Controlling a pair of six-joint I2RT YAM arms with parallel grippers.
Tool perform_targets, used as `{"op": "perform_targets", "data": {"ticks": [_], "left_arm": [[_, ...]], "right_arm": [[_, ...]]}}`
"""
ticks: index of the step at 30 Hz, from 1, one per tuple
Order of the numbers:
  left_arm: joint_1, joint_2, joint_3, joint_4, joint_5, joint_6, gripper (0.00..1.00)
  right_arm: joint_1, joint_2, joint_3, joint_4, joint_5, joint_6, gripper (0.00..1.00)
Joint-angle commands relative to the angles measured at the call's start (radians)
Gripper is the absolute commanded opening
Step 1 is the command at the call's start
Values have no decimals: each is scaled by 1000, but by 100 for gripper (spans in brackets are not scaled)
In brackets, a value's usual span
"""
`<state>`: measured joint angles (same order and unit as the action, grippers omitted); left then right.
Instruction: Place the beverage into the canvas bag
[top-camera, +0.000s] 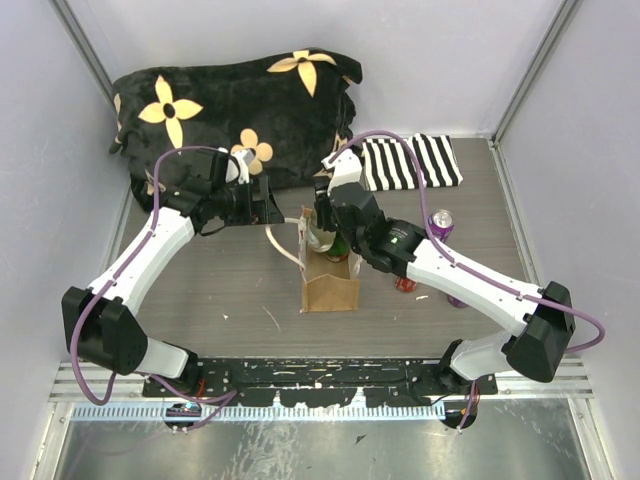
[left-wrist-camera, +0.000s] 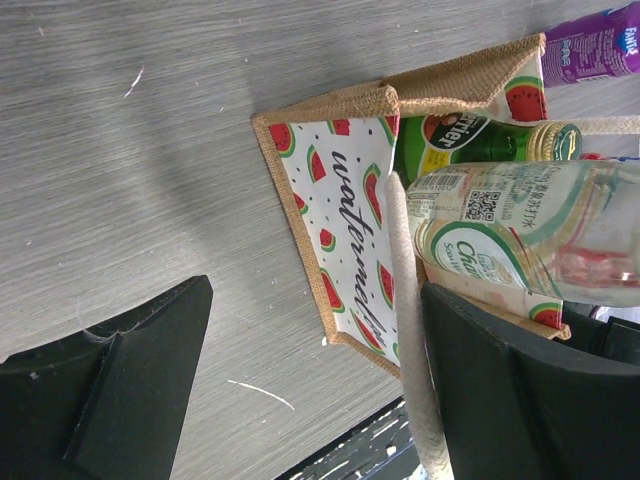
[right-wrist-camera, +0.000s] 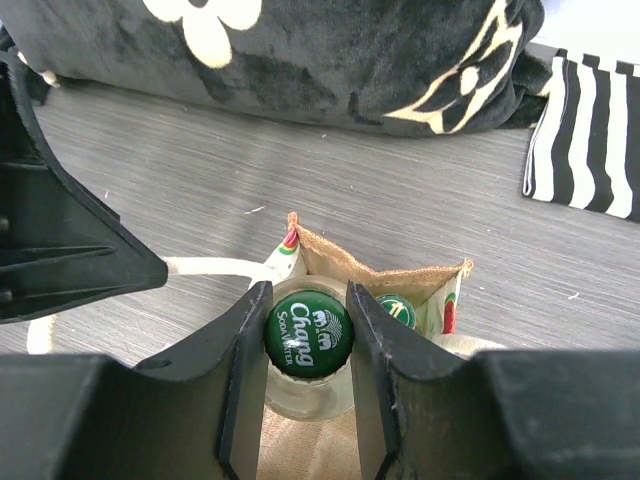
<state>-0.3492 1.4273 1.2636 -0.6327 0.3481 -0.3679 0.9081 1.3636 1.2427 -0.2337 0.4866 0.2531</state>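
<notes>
Back-left on the grey wood-grain counter (top-camera: 200, 300) there's a big black plush cushion (top-camera: 230, 95) with cream flowers, slumped against the rear wall, and just to its right a black-and-white striped cloth (top-camera: 410, 160) lies flat. Nearer, on the right side, a purple can (top-camera: 440, 222) stands upright, with something small and red (top-camera: 405, 284) close by, mostly hidden

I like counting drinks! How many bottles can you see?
2. A clear bottle with a green cap is held by the right gripper at the opening of the bag. A green bottle stands inside the bag. More may be hidden.
</notes>
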Motion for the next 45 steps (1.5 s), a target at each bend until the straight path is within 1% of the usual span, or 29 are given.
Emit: {"op": "perform_targets", "data": {"ticks": [1, 13, 27, 36, 45], "left_arm": [[3, -32, -10, 21, 11, 0, 92], [1, -37, -8, 16, 13, 1, 92], [3, -33, -8, 13, 9, 8, 92], [3, -28, -6, 16, 4, 9, 92], [7, -30, -13, 14, 0, 15, 92]], "right_arm": [[5, -61, 8, 235, 55, 16, 1], [5, 34, -34, 342, 69, -6, 1], [-28, 131, -84, 395, 49, -12, 1], [-60, 182, -102, 399, 12, -16, 1], [-64, 261, -70, 369, -32, -44, 1]]}}
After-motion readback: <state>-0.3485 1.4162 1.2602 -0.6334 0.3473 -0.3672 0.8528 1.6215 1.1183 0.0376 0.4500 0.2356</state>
